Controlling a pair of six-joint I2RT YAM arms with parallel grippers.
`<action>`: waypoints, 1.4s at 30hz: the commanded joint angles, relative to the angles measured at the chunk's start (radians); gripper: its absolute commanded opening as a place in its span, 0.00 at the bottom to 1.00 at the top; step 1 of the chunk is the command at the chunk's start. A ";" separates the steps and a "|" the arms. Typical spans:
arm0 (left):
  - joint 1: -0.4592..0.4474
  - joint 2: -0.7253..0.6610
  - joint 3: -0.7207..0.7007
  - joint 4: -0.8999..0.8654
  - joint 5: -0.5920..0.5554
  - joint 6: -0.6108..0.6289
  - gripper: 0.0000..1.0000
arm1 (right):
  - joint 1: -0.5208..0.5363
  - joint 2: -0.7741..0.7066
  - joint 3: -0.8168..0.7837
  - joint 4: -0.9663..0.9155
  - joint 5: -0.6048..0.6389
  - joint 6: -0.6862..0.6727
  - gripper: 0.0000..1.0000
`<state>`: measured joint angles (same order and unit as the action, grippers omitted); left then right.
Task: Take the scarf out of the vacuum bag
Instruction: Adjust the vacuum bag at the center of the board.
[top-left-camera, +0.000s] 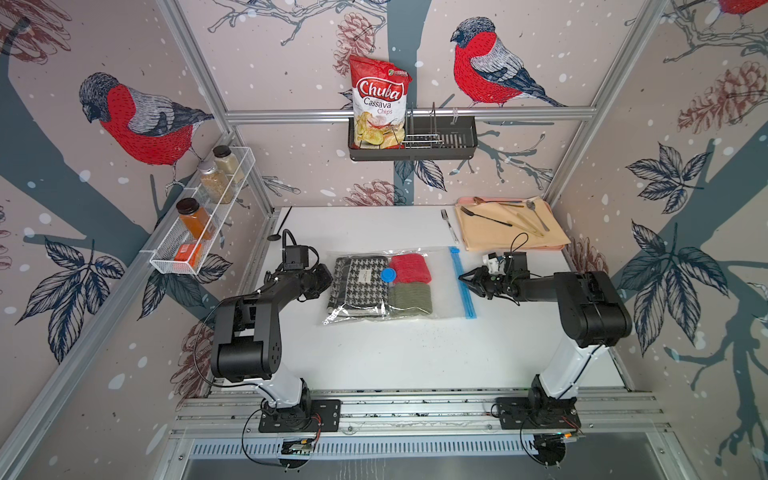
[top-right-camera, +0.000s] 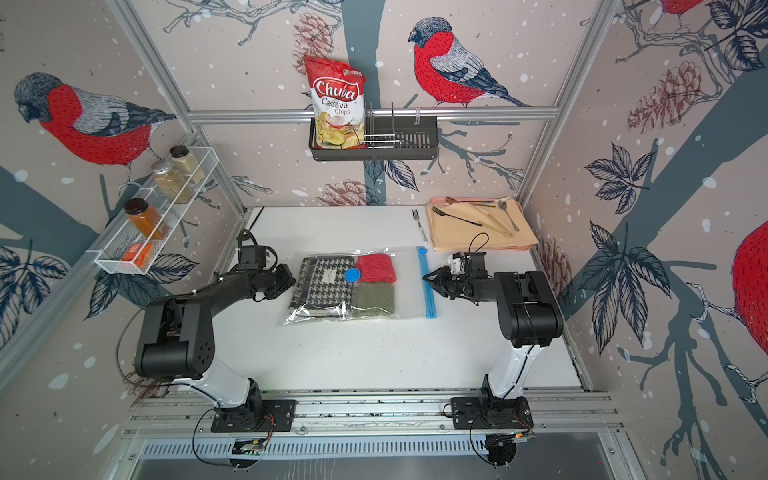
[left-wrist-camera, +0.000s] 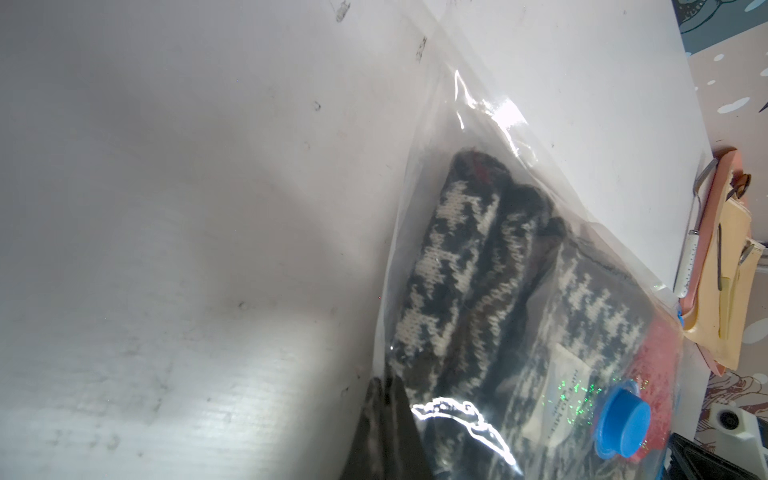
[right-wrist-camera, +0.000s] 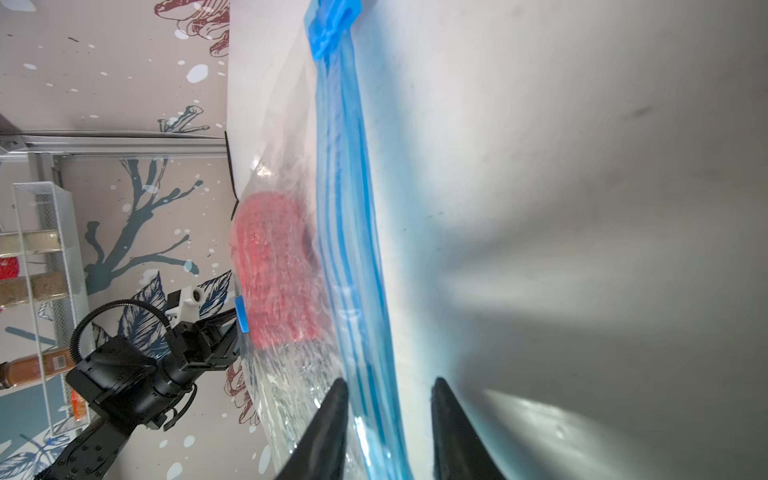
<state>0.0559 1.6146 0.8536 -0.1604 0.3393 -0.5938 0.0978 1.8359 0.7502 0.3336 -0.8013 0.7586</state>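
Black fingers (right-wrist-camera: 328, 424) of the right gripper (right-wrist-camera: 390, 381) fill the foreground of its wrist view. The 2 jaws stand narrowly apart, straddling the light-blue zip strip (right-wrist-camera: 345, 208) of the vacuum bag (top-left-camera: 444, 291) without visibly pinching it. Just beyond those jaws, inside the plastic, sit a red knit piece (top-left-camera: 410, 269) and an olive knit piece (top-left-camera: 411, 298). Past them lies the scarf (top-left-camera: 357, 286), folded inside the bag beside the round blue valve (top-left-camera: 389, 274) — right in front of the left gripper (left-wrist-camera: 388, 380), whose jaws are closed together at the bag's opposite edge. Whether they pinch plastic cannot be told. The bag lies flat on the white table (top-left-camera: 395, 353).
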 joint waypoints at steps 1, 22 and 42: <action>-0.002 0.001 0.005 -0.019 -0.006 0.017 0.00 | 0.000 0.012 -0.008 0.090 -0.057 0.043 0.34; -0.060 -0.180 0.000 0.006 -0.022 0.001 0.00 | 0.067 -0.012 0.082 -0.202 0.151 -0.147 0.00; -0.353 -0.426 0.138 0.163 -0.003 -0.109 0.00 | 0.242 0.008 0.208 -0.481 0.557 -0.298 0.00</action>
<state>-0.2504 1.1938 0.9627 -0.1043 0.3313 -0.6765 0.3283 1.8286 0.9546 -0.0566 -0.3336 0.4911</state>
